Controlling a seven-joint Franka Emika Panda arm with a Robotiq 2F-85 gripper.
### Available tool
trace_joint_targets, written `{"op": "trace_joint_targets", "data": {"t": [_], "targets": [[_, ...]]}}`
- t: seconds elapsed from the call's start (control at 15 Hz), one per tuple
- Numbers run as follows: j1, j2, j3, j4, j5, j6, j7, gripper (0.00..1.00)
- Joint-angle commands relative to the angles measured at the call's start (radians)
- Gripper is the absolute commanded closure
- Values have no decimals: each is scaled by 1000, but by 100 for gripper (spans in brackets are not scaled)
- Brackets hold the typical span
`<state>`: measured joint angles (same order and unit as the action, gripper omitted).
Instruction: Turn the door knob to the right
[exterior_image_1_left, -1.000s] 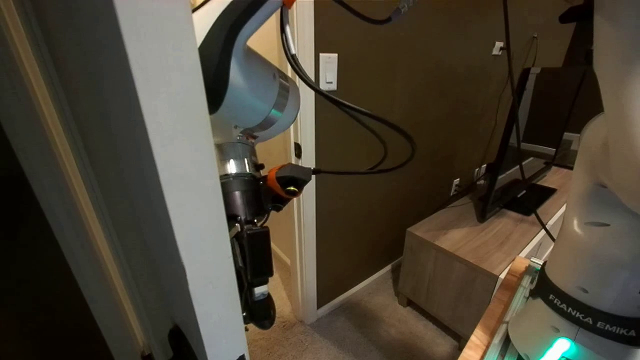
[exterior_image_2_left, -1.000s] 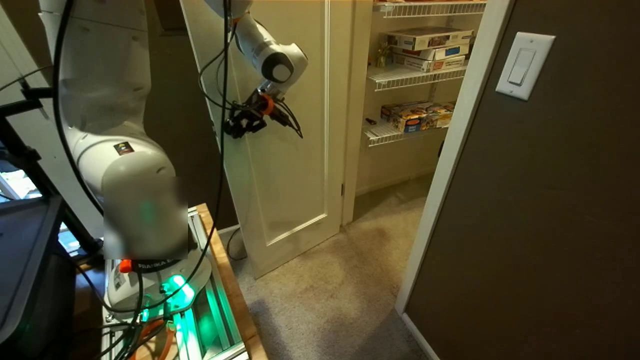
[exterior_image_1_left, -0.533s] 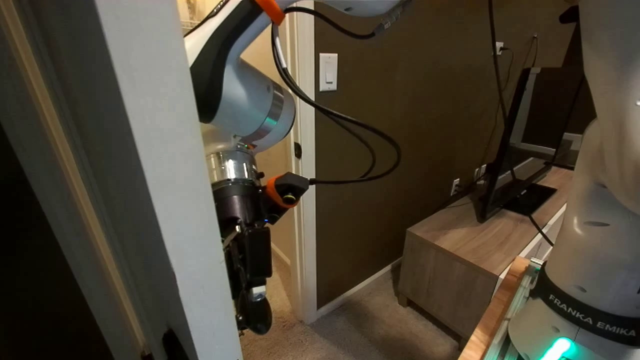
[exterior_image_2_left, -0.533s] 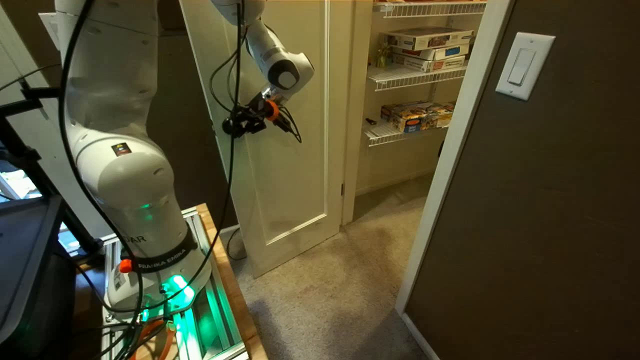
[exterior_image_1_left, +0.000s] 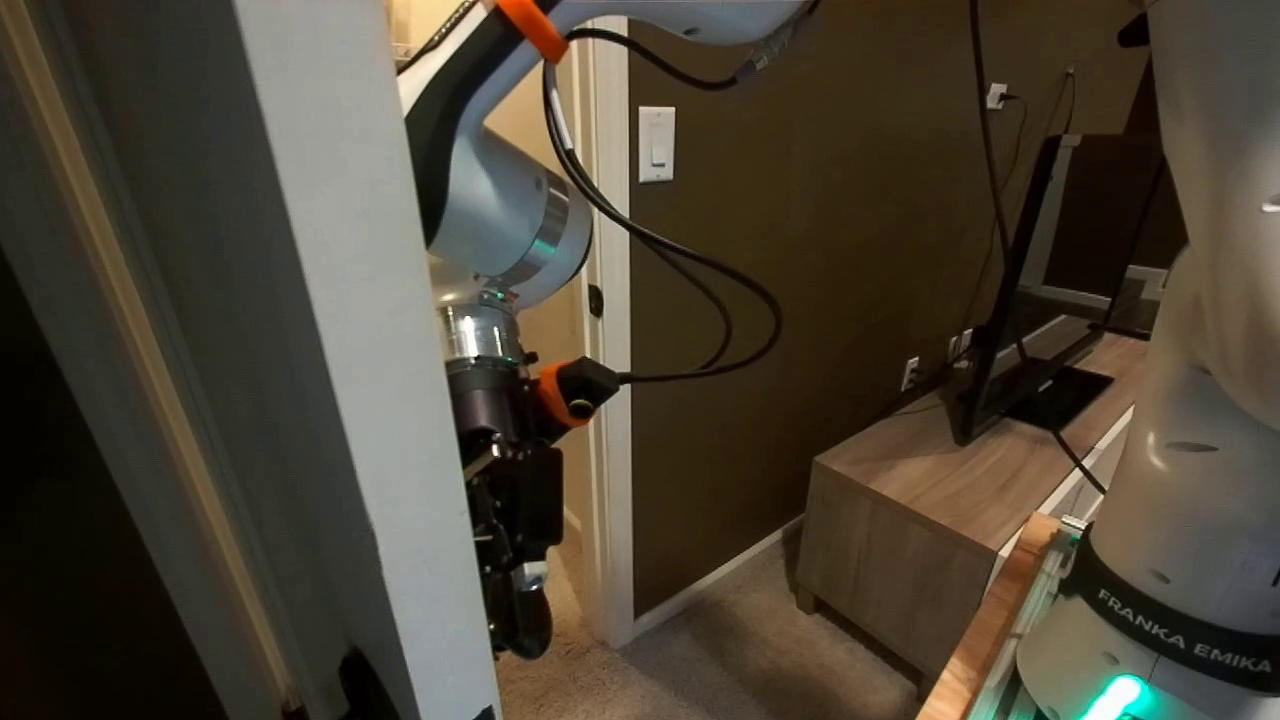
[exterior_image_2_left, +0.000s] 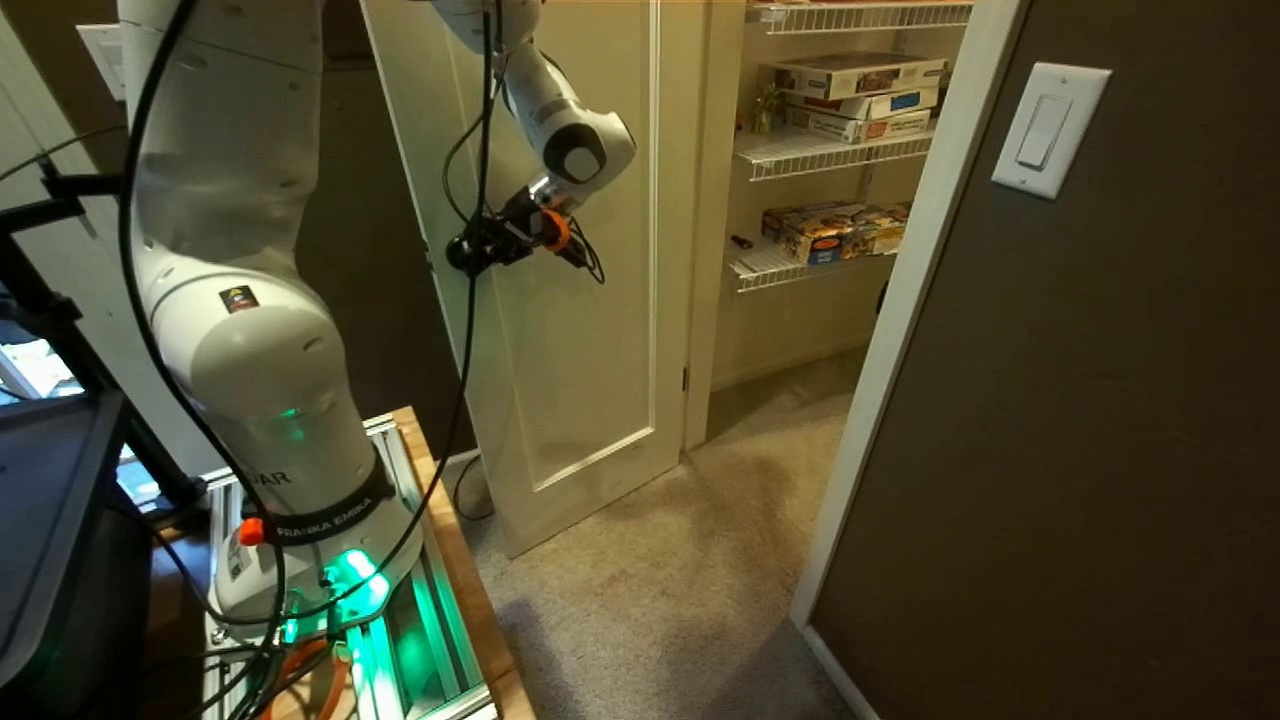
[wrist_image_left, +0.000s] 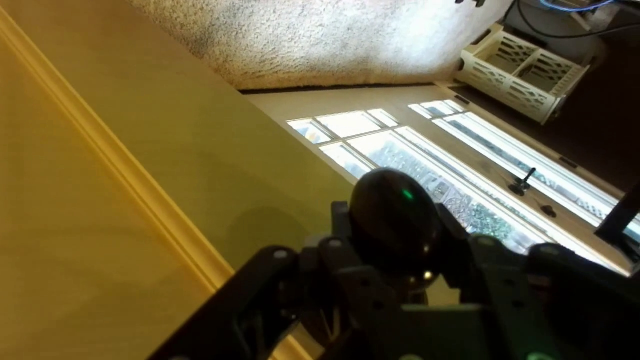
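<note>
The door knob (wrist_image_left: 389, 212) is dark, glossy and egg-shaped. In the wrist view it sits between the two fingers of my gripper (wrist_image_left: 397, 227), which touch it on both sides. The white panelled door (exterior_image_2_left: 590, 330) stands ajar. In an exterior view the knob (exterior_image_2_left: 458, 254) shows at the door's free-edge side with my gripper (exterior_image_2_left: 482, 246) around it. In an exterior view the door's edge (exterior_image_1_left: 370, 400) partly hides my gripper (exterior_image_1_left: 525, 585), and the dark knob (exterior_image_1_left: 530, 630) shows at its lower end. The knob's stem is mostly hidden by the fingers.
A closet with wire shelves (exterior_image_2_left: 830, 155) and boxes (exterior_image_2_left: 835, 232) lies behind the door. A door frame (exterior_image_2_left: 905, 330) and a light switch (exterior_image_2_left: 1051, 132) are on the wall. A low wooden cabinet (exterior_image_1_left: 900, 480) bears a television. Cables (exterior_image_1_left: 740, 300) loop from the arm.
The arm's upper links have come lower and the wrist has tilted, with its cable loop shifting. The gripper stays at the knob. The door swung slightly and came back.
</note>
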<state>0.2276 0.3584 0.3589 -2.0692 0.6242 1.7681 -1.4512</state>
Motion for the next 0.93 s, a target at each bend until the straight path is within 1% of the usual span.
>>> {"op": "trace_joint_targets", "data": {"t": [0.0, 0.07, 0.13, 0.27, 0.53, 0.6, 0.67, 0.87], "targets": [[36, 11, -7, 27, -97, -95, 49, 83], [17, 1, 1, -2, 53, -39, 107, 83], [13, 7, -7, 17, -14, -15, 35, 58], [15, 10, -7, 13, 16, -9, 69, 58], [16, 12, -7, 13, 25, -7, 79, 58], [20, 8, -9, 7, 33, 3, 108, 83], [20, 4, -10, 2, 48, 3, 133, 83], [28, -12, -19, -12, 60, -1, 282, 83]]}}
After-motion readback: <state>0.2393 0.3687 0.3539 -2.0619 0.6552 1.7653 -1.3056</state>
